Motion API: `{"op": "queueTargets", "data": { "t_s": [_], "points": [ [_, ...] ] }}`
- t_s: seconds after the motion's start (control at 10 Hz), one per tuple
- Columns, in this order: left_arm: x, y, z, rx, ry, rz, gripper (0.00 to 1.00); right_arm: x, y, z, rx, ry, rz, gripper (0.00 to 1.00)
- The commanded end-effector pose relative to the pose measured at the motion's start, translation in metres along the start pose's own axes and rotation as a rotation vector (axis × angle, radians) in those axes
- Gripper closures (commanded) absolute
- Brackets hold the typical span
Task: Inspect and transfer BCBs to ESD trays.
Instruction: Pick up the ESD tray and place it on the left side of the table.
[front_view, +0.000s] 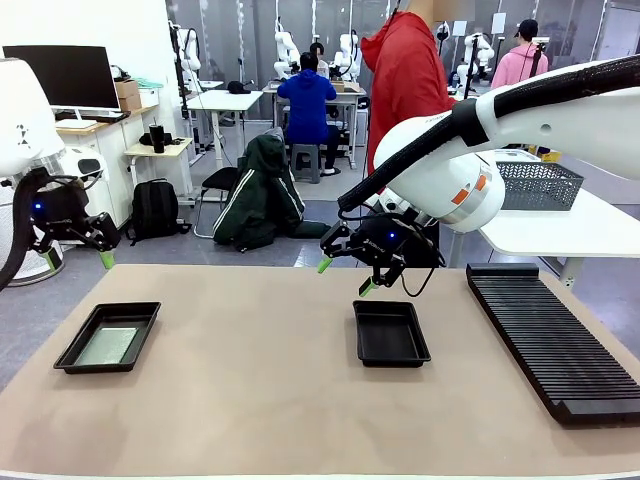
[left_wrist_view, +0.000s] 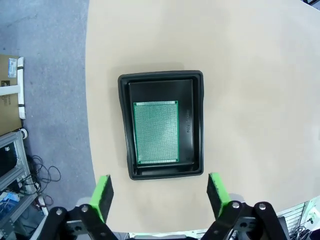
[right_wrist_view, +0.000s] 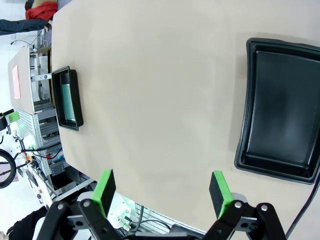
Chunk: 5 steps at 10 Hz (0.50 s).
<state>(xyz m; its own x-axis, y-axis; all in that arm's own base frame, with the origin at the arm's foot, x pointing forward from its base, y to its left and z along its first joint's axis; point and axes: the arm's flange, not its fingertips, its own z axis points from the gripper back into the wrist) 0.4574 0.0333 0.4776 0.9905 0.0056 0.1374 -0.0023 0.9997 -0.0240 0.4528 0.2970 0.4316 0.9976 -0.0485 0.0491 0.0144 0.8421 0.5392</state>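
From the front, the left gripper (front_view: 78, 258) hangs over the left end of the table (front_view: 250, 400), and the right gripper (front_view: 346, 276) over the far end of the empty middle tray (front_view: 362, 340). Both have their fingers apart. The left wrist camera looks down on the left tray (left_wrist_view: 124, 125), a BCB (left_wrist_view: 156, 132) flat on its floor. The right wrist camera takes in both trays, the BCB in the farther one.

nothing legible anywhere right now. there's a short line of raised lettering on the floor of the left esd tray (left_wrist_view: 161, 75), just beside the bcb (left_wrist_view: 156, 132), but it's too small to read.
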Motion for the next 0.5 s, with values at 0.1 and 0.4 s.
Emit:
{"op": "queueTargets", "data": {
  "t_s": [0.1, 0.4],
  "points": [
    [0.0000, 0.0000, 0.0000, 0.000, 0.000, 0.000, 0.00, -0.0002, 0.0009, -0.0003, -0.016, -0.005, -0.013, 0.00],
    [0.0000, 0.0000, 0.0000, 0.000, 0.000, 0.000, 0.00, -0.0002, 0.0009, -0.0003, -0.016, -0.005, -0.013, 0.00]
  ]
}}
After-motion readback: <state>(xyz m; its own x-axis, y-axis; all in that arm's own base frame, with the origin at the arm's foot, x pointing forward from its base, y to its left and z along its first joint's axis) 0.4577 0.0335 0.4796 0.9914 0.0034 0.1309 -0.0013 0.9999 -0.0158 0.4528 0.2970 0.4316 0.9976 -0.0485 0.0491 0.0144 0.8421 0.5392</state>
